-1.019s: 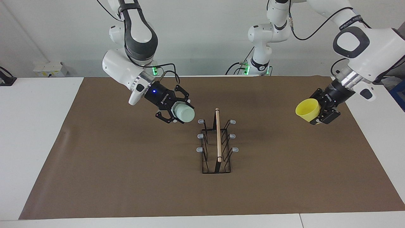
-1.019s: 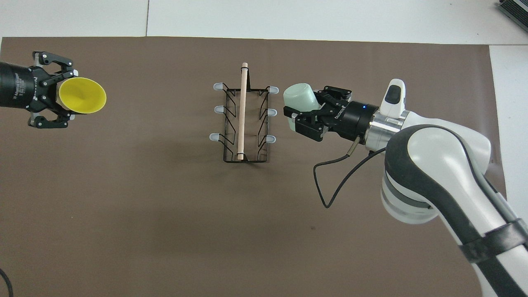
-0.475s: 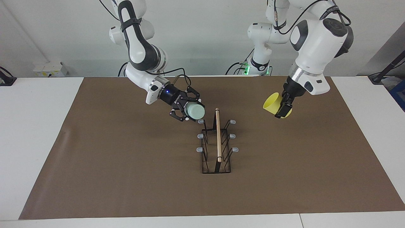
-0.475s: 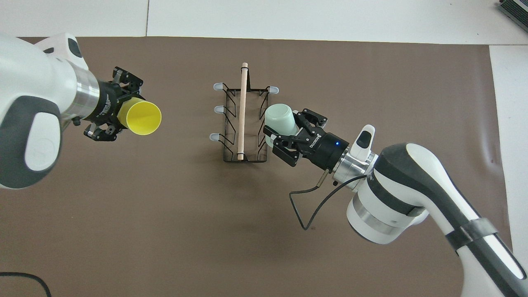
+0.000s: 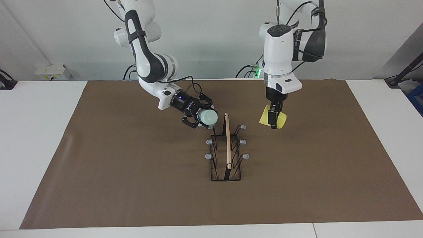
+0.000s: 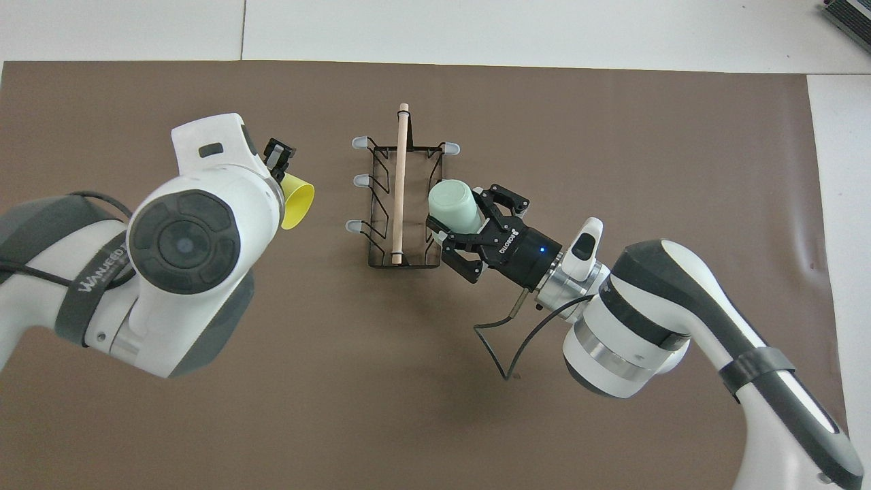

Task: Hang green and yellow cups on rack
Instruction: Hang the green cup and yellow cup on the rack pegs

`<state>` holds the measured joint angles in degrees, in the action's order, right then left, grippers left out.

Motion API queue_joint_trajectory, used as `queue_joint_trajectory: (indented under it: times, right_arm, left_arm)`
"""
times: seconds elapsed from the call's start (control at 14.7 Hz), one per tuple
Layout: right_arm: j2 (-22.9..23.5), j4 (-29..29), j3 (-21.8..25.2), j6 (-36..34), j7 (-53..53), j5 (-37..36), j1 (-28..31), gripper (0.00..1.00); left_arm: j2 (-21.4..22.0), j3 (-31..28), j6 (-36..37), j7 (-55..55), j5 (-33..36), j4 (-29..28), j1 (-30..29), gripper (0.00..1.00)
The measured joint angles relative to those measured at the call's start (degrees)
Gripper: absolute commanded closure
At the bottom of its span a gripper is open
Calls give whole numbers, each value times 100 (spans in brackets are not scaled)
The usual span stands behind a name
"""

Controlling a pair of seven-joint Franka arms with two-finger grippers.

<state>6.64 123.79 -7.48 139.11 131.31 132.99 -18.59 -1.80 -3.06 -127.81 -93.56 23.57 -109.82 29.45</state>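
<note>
1. Rack [image 5: 226, 150] stands mid-mat [image 5: 132, 185].
2. Right gripper [image 5: 202, 119] pinches the green cup [image 5: 208, 117] at the rack's nearest prong, right arm's side.
3. Left gripper [image 5: 273, 119] pinches the yellow cup [image 5: 264, 118] over the mat beside the rack.

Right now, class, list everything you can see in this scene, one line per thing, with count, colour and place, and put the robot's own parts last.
Table mat: one, brown, covering the white table.
Rack: one, black wire with wooden rod and grey-tipped prongs, mid-mat.
Green cup: one, pale mint, held at the rack's prong nearest the robots, right arm's side.
Yellow cup: one, bright yellow, held above the mat beside the rack, toward the left arm's end.
Right pincer: one, black, shut on the green cup.
Left pincer: one, black, shut on the yellow cup.
</note>
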Motion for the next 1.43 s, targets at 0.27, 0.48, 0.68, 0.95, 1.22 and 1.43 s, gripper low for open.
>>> queue_joint_trajectory:
  times: [0.27, 0.48, 0.68, 0.95, 1.22, 1.43]
  right_arm:
    - [70, 18, 0, -6, 325, 53, -1, 100]
    - [75, 16, 0, -6, 458, 204, -5, 100]
    - [75, 16, -3, -6, 527, 268, -26, 100]
    - [90, 10, -7, 52, 607, 366, -136, 100]
    - [132, -60, -5, 245, 689, 381, -146, 100]
    - [214, -148, -6, 311, 695, 382, -180, 100]
  left_arm:
    - [-33, 10, -138, -233, 1522, -294, 403, 100]
    - [-91, 13, -280, -472, 2215, -390, 577, 100]
    - [-185, 9, -301, -585, 2621, -451, 712, 100]
    - [-516, 8, -306, -1192, 3226, -468, 869, 100]
    - [-649, 6, -307, -1236, 3345, -418, 941, 100]
    - [-698, -2, -294, -1351, 3509, -400, 1057, 100]
